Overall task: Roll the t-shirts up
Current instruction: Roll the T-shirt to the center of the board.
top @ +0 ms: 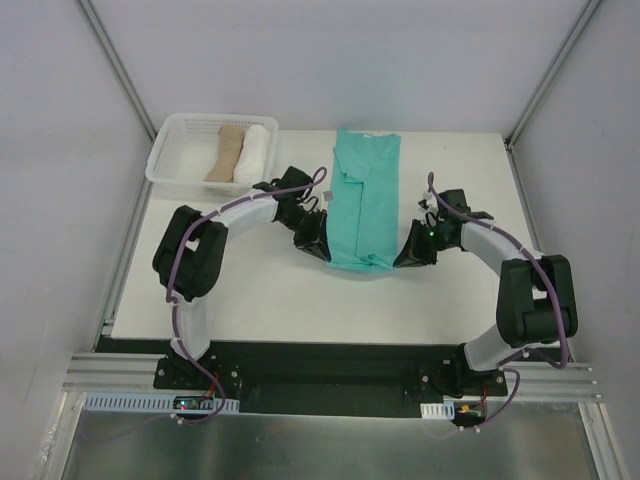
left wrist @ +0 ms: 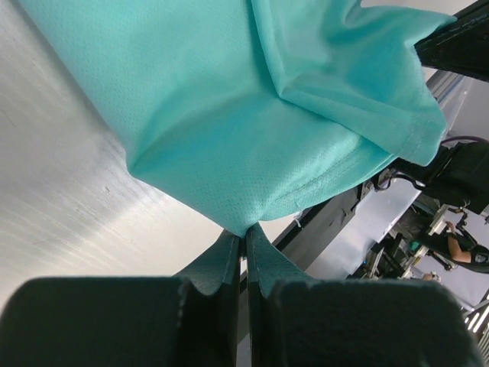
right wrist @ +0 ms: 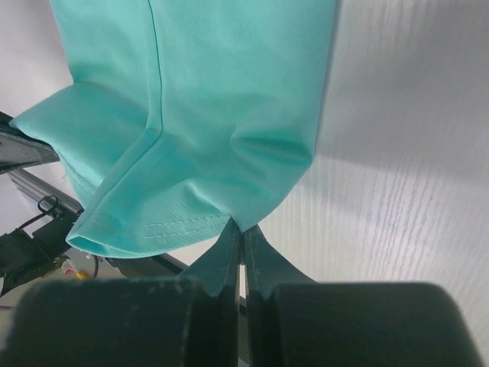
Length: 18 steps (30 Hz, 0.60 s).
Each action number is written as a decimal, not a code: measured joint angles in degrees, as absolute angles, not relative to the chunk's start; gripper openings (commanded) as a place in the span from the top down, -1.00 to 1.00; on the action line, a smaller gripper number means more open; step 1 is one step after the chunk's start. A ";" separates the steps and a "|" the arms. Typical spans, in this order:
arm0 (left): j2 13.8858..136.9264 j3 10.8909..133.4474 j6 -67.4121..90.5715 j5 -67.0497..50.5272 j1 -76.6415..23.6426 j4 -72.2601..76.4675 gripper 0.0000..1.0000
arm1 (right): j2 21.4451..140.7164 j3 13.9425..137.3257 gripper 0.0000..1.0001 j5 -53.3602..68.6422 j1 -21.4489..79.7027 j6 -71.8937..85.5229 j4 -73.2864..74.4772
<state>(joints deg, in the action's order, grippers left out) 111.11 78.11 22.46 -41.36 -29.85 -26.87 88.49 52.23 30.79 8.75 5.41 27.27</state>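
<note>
At the near edge, the bases of both arms are bolted to a dark rail (top: pixel 330 365), with the white table (top: pixel 270 295) spread beyond it. The left arm (top: pixel 195 250) is bent outward and then back toward the middle, and the right arm (top: pixel 530 290) is bent the same way on the opposite side.

The left gripper (left wrist: pixel 245 233) is seen with its fingers pressed together, and the near left corner of the teal-green t-shirt (top: pixel 365 200) is pinched between their tips. The right gripper (right wrist: pixel 242 229) is likewise clamped tight, with the near right corner of the same hem nipped between its fingers. In both wrist views the cloth is drawn to a small point where it is gripped. A double line of stitching is shown along the hem in the right wrist view.

Beyond the grippers, the t-shirt is laid as a long, narrow folded strip on the middle of the table, running away toward the far edge. A lengthwise fold is visible along it.

At the far left corner a white basket (top: pixel 168 160) is set, well apart from the t-shirt. Inside it, a tan roll (top: pixel 226 152) and a white roll (top: pixel 254 152) are laid side by side, touching.
</note>
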 measured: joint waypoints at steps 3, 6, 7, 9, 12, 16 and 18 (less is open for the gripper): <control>112.29 78.96 22.00 -40.66 -29.34 -27.09 1.00 | 89.86 53.69 0.98 30.24 8.40 5.26 26.79; 113.67 79.72 21.61 -39.66 -28.40 -27.62 1.00 | 91.13 54.70 0.99 29.80 8.05 5.10 26.35; 114.08 80.03 21.54 -39.38 -28.34 -27.79 0.97 | 91.42 54.89 0.99 29.76 8.03 5.08 26.24; 114.98 80.99 21.41 -38.26 -27.66 -28.08 0.93 | 91.94 55.13 0.99 29.78 8.03 5.06 25.76; 116.18 82.98 21.04 -37.15 -27.27 -28.69 0.83 | 92.75 55.53 0.99 29.78 8.05 5.02 25.41; 117.40 85.52 20.25 -36.38 -27.27 -28.95 0.62 | 94.37 56.60 0.95 29.78 8.03 4.82 24.69; 117.51 85.91 19.92 -35.59 -27.27 -28.97 0.35 | 95.15 57.12 0.80 29.82 8.03 4.82 23.97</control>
<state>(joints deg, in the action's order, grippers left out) 117.51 85.91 19.92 -35.59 -27.27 -28.97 95.15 57.12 29.82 8.03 4.82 23.97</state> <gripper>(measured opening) 0.158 0.024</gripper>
